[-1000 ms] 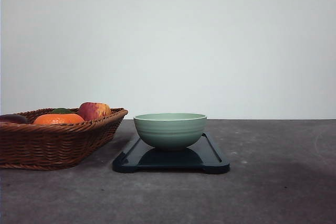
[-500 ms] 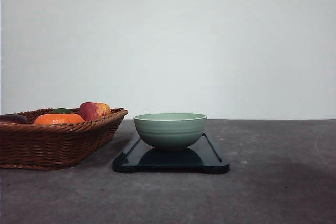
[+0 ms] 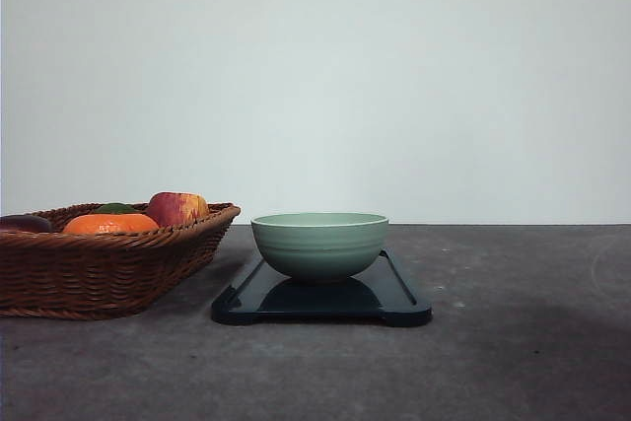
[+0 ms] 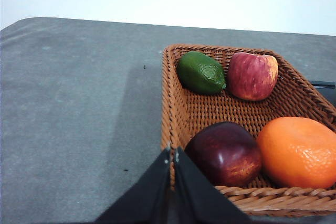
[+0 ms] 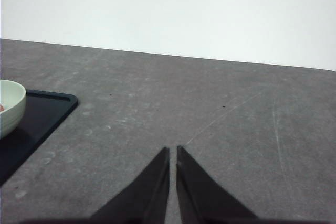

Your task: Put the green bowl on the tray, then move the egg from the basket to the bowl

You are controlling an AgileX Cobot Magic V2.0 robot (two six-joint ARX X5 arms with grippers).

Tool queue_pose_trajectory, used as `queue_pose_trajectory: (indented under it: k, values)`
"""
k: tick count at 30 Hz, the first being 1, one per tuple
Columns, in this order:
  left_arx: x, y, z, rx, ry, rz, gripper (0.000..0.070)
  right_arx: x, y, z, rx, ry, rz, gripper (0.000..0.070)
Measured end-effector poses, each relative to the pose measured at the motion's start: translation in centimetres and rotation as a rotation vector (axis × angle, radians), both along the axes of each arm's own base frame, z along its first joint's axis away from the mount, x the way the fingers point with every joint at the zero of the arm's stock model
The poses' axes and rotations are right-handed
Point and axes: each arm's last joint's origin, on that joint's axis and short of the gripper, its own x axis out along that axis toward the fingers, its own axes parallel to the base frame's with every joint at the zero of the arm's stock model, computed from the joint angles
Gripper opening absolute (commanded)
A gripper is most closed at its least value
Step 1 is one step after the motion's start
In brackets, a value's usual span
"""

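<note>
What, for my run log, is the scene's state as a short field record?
bowl: green bowl upright on tray
basket: basket left of tray, holding apple, orange, green fruit, dark red fruit
egg: cannot confirm; reddish sliver inside the bowl
left gripper: shut, empty, at basket rim
right gripper: shut, empty, over table

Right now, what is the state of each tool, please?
Left tool: closed, holding nothing.
Right tool: closed, holding nothing.
</note>
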Motion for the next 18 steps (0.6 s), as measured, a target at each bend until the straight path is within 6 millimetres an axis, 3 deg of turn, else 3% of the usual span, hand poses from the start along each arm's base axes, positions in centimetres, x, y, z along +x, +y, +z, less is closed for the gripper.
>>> queue_pose_trajectory:
  k: [18]
  values:
    - [0.0,0.0,0.0,0.0,0.0,0.0,0.0,0.0,0.0,0.0,0.0,0.0,0.0,0.0016]
